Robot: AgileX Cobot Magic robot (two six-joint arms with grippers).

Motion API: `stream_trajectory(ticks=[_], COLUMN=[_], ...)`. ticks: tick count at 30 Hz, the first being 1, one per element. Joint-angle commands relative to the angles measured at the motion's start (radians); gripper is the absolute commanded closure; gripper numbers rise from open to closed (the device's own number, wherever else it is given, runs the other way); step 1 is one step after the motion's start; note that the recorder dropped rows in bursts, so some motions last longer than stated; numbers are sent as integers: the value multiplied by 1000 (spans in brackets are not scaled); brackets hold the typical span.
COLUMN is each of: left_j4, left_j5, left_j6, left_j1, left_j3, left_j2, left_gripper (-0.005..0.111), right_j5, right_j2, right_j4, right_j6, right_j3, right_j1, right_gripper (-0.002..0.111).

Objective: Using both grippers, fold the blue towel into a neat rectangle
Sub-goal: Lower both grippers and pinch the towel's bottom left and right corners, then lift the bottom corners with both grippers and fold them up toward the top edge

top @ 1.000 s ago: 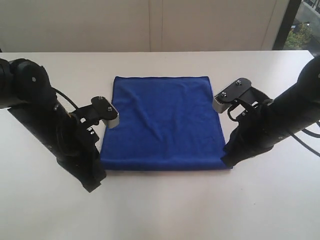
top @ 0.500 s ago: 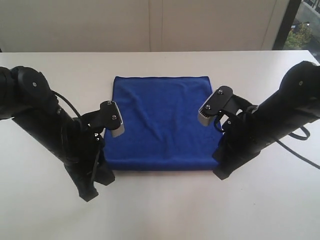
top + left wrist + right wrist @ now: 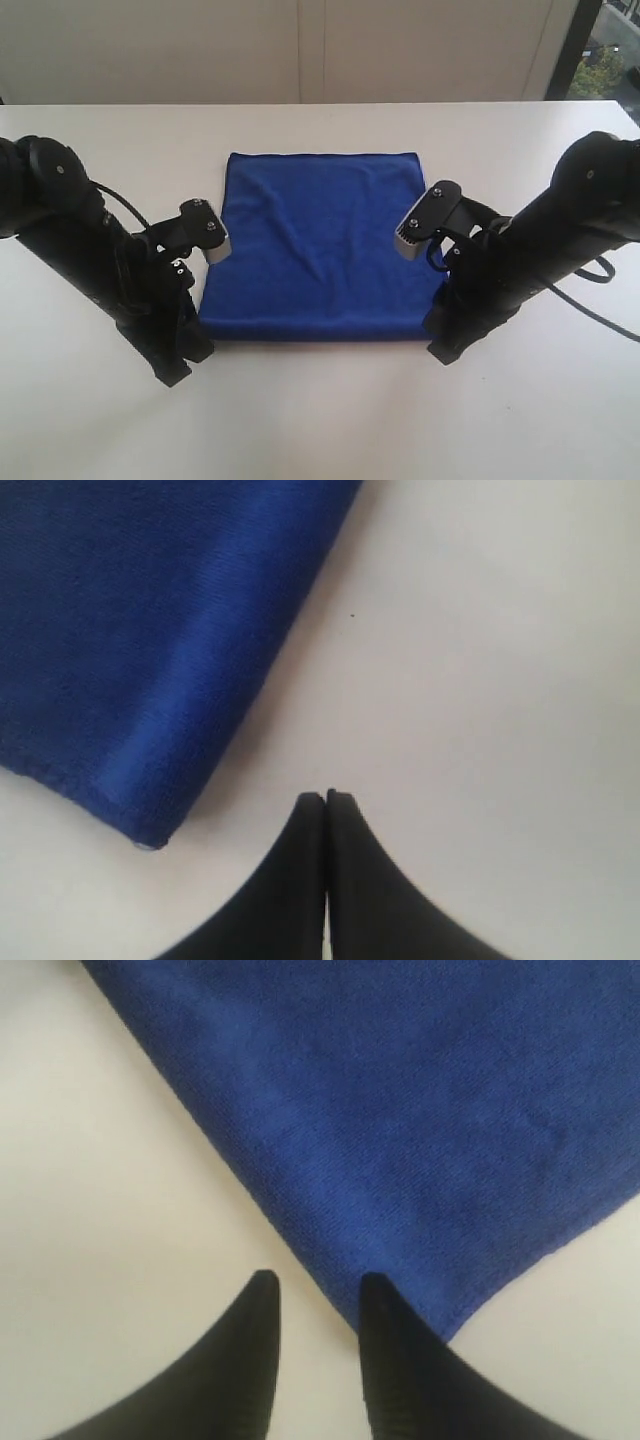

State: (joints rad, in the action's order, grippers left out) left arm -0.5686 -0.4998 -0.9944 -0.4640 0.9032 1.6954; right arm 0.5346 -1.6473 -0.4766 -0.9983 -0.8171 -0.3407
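Note:
The blue towel point(image 3: 320, 245) lies flat on the white table point(image 3: 320, 420), folded into a near-square pad with a few soft creases. My left gripper point(image 3: 176, 368) is shut and points down at the bare table just outside the towel's near left corner point(image 3: 150, 835). In the left wrist view its fingertips point(image 3: 326, 798) are pressed together with nothing between them. My right gripper point(image 3: 441, 351) is at the near right corner and stands open point(image 3: 318, 1282). One of its fingers point(image 3: 375, 1295) lies over the towel's edge point(image 3: 420, 1110), the other over bare table.
Both black arms slope in from the table's left and right sides, with camera blocks point(image 3: 207, 232) point(image 3: 425, 222) above the towel's side edges. A pale wall runs behind the table, and a window point(image 3: 610, 50) is at the back right.
The right gripper has opened and moved in to the towel's near right corner. The left arm stayed by the near left corner, shifting only slightly, staying shut.

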Motion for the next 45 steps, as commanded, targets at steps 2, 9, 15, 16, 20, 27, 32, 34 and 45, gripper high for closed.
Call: stream_trajectory(ticks=[2,9,15,16,20,27,32,34,45], left_j4=[-14,-14,-120,-143,-200,-193,-185,-185,-175], left_j5=[-53,-66,26,28,62,139,111,103,149], left_j6=[-89,-160,-296,-325,-472,-506,-506,-506,-506], left_j1=[11,11,11,11,9,9,9,9,12], left_j3=[-8,-8,-8,-8,-8,-8,-8,-8,-8], left_j2=[3,7,9,9,34,99,99,99,99], left_gripper=[91,59,59,59,59,59,62,68,107], right_j5=[7,9,-42,-44,-72,-122,-95,-88,-86], right_j2=[9,-13,-37,-37,-63,-114,-114,-114,-114], right_j4=[17,17,51,54,70,96,96,108,113], right_j6=[-65,-78,-135,-142,-149,-149,-149,-149,-149], right_j3=[4,4,4,4,4,4,4,4,4], right_j1=[-2,-2,-2,-2,-2,-2,-2,-2,-2], right_gripper=[77,76,61,61,61,61,65,72,108])
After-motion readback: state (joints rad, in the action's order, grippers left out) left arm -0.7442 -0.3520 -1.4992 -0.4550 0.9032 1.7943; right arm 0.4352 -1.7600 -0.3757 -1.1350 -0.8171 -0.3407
